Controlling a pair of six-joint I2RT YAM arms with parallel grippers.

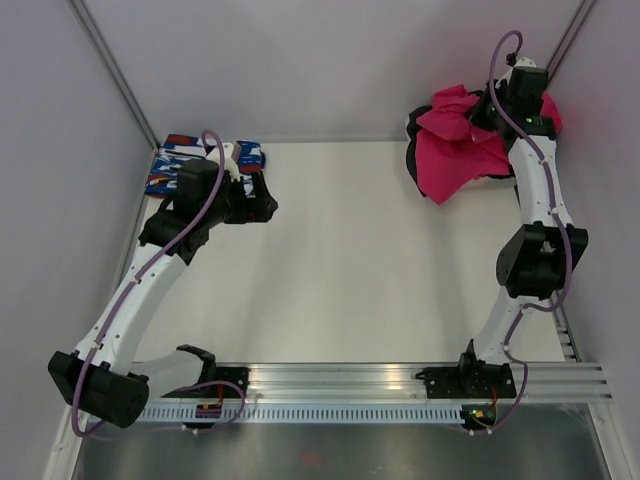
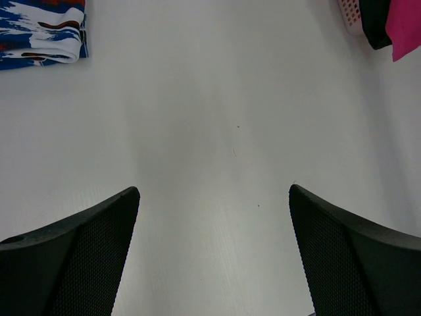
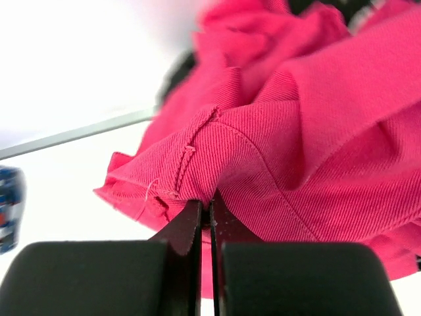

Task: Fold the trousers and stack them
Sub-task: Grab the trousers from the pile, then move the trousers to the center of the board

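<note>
While the trousers (image 1: pixel 455 150) sit bunched at the upper right of the overhead frame, partly over a black garment (image 1: pixel 413 130), the step in hand looks like the first pick-up. To do it well, lift slowly and draw the cloth toward the bare tabletop (image 1: pixel 350 260), so it comes free without dragging the dark clothing along.

Status, right gripper (image 3: pixel 210 209): fingers (image 3: pixel 187 227) pinched tight on a seamed fold of pink cloth.

Status, left gripper (image 2: pixel 214 189): spread wide, holding nothing, above the tabletop.

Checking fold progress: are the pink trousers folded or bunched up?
Bunched up: the trousers lie in a crumpled heap at the far right, one fold pinched in the shut right gripper.
</note>
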